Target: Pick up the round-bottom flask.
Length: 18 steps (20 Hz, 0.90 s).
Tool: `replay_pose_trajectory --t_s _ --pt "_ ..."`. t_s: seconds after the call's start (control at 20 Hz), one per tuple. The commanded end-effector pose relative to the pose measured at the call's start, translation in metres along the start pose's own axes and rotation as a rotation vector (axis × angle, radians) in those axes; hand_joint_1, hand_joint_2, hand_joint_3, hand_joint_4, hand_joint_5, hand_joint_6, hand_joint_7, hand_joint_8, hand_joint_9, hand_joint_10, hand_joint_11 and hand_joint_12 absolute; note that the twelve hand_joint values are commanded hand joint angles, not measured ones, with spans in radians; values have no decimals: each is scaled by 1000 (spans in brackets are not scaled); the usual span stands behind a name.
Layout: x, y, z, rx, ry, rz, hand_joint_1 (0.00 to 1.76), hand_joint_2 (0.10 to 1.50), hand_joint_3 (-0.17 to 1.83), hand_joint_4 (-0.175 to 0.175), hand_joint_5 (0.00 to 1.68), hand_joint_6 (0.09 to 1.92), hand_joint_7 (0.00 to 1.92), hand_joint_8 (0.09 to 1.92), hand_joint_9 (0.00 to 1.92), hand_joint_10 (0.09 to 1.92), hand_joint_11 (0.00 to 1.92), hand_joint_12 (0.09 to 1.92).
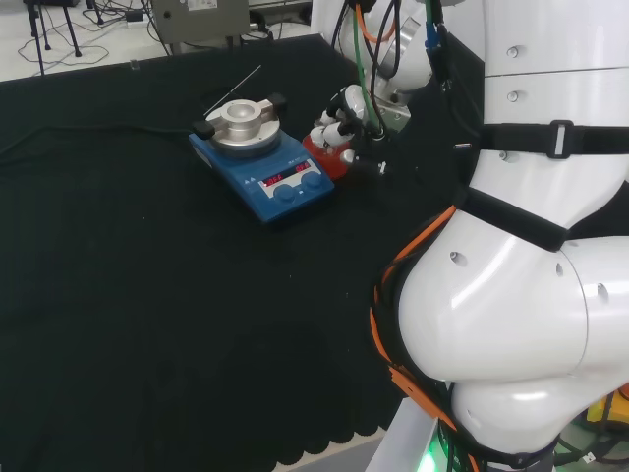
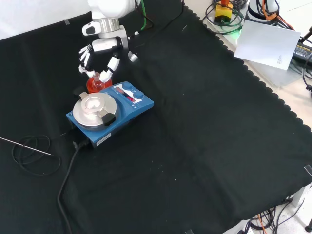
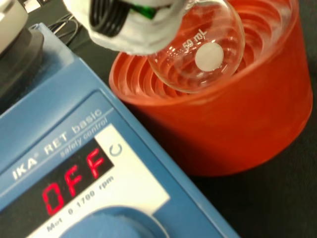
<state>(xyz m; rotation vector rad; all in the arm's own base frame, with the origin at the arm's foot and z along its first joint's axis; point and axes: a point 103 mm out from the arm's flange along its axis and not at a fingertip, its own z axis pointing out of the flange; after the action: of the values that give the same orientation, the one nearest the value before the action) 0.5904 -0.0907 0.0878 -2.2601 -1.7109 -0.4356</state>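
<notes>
A small clear round-bottom flask [image 3: 198, 54] sits in the bowl of a red ribbed stand [image 3: 233, 124], right beside the blue stirrer plate. In the front view the flask [image 2: 96, 79] stands upright on the red stand [image 2: 92, 87]. The hand [image 2: 101, 52] hangs just above it, its fingers [image 2: 110, 65] curved down on either side of the neck with no gap showing. In the head view the hand [image 1: 343, 122] is over the red stand [image 1: 324, 157]. A blurred white finger [image 3: 129, 29] covers the flask's neck in the wrist view. Contact with the glass is not plain.
The blue stirrer plate [image 2: 109, 111] with a round metal top touches the stand's side; its cable [image 2: 68, 170] runs across the cloth toward the front edge. A thin probe wire [image 2: 29, 148] loops at the front view's left. The arm's white links [image 1: 531, 246] stand at the head view's right.
</notes>
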Motion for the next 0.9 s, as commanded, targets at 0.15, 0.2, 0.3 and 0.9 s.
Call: replay_pose_trajectory --t_s 0.15,0.2,0.3,0.9 --pt "4 -1 -7 -14 -6 -3 1109 686 706 113 1157 901 694 557 795 534 347 1297" --pt "4 -1 -8 -11 -8 -4 1110 679 720 112 1158 905 696 557 798 533 351 1296" --pt "5 -1 -13 -3 -4 0 1111 671 735 110 1158 911 699 557 801 532 357 1295" --pt "17 -13 -46 10 58 34 1118 656 765 89 1161 921 710 559 806 533 372 1293"
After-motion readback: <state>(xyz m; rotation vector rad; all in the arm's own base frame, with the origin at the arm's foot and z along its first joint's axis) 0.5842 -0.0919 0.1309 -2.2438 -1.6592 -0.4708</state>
